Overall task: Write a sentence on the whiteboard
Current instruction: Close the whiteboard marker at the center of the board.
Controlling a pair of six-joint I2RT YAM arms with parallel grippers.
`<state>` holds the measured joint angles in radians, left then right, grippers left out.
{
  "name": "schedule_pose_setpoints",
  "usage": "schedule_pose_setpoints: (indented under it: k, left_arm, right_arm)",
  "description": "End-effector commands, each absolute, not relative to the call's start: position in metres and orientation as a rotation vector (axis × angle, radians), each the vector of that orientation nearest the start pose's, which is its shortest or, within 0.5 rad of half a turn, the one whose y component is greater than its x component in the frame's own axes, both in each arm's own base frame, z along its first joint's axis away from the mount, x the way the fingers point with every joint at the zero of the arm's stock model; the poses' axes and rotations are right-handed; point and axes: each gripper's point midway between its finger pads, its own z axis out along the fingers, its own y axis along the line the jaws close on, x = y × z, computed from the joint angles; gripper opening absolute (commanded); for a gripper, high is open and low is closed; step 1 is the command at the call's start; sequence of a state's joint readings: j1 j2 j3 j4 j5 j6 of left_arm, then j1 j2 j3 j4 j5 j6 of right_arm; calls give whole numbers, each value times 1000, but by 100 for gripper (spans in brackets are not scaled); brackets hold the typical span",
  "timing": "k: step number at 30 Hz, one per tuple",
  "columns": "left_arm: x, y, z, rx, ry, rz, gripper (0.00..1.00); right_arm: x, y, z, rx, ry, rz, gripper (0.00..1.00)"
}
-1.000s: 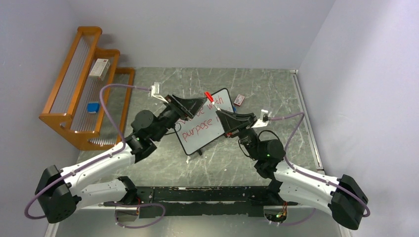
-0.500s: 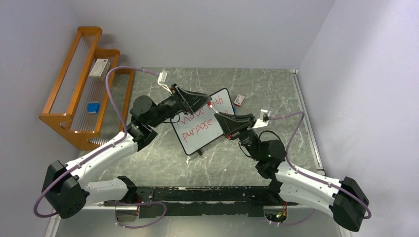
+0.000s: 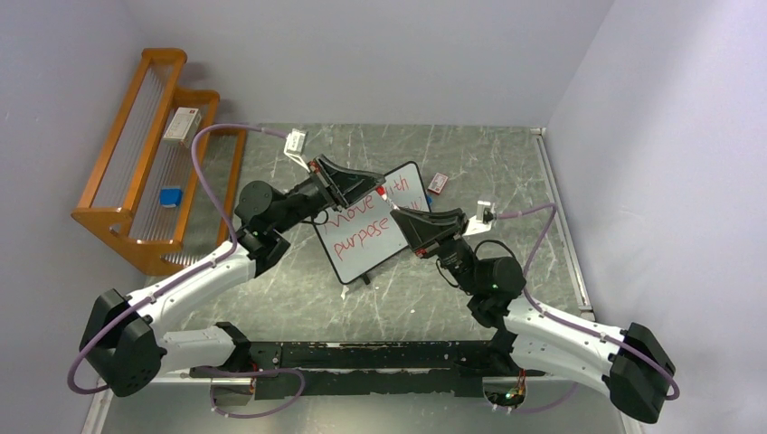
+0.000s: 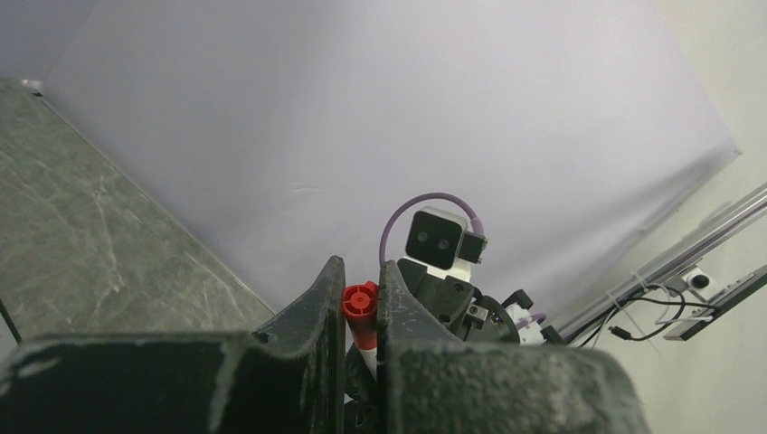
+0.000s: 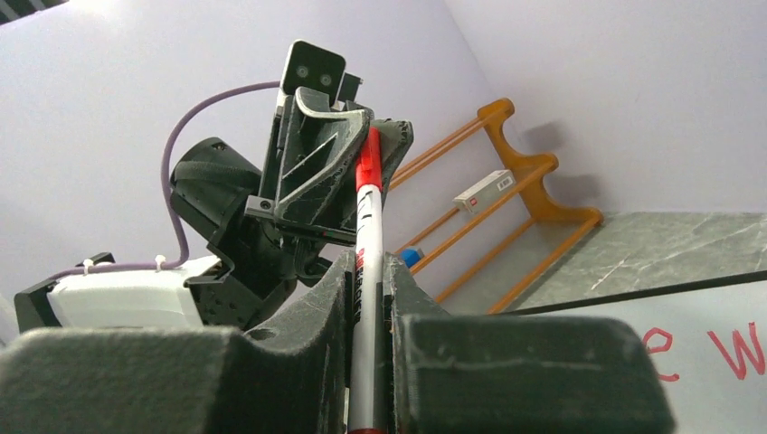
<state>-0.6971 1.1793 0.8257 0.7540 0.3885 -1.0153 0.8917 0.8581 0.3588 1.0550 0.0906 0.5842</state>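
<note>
whiteboard (image 3: pixel 373 258): red "Move with purpose" written, looks complete
right gripper (image 5: pixel 366 271): pinching marker (image 5: pixel 366 217) barrel
left gripper (image 4: pixel 361 287): clamped on red cap (image 4: pixel 360 301), just above right gripper
remaining: probably only capping and stowing the marker

My top camera looks down from behind the arms at the whole bench (image 3: pixel 506 163). The wrist cameras sit close, looking up past the left tool (image 4: pixel 360 273) and right tool (image 5: pixel 366 271); both see the marker (image 5: pixel 366 194).

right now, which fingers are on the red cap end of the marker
The left fingers: they pinch the red cap at the marker's end, while the right fingers clamp its white barrel farther along.
</note>
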Motion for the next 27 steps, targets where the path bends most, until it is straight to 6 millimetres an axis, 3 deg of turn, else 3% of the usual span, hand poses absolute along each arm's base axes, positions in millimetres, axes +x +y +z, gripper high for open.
schedule_pose_setpoints:
  k: [1,9,17,20,27]
  left_arm:
    - [216,-321,394,233,1341,-1767,5]
    - [204,-328,360,152,1458,-1772,5]
    - [187,-336,327,51,1564,-1791,5]
    - [179,-339,318,110,1576,-1799,5]
    - [165,-333,316,179,1498,-1838,5]
  right_arm:
    - [202,253,368,-45,1057,1294,0]
    - [208,263,381,-71,1022,1276,0]
    - [212,277,375,-143,1035,1249,0]
    - [213,282,374,-173,1060,1270,0]
    - [216,271,371,-98,1068,1309,0]
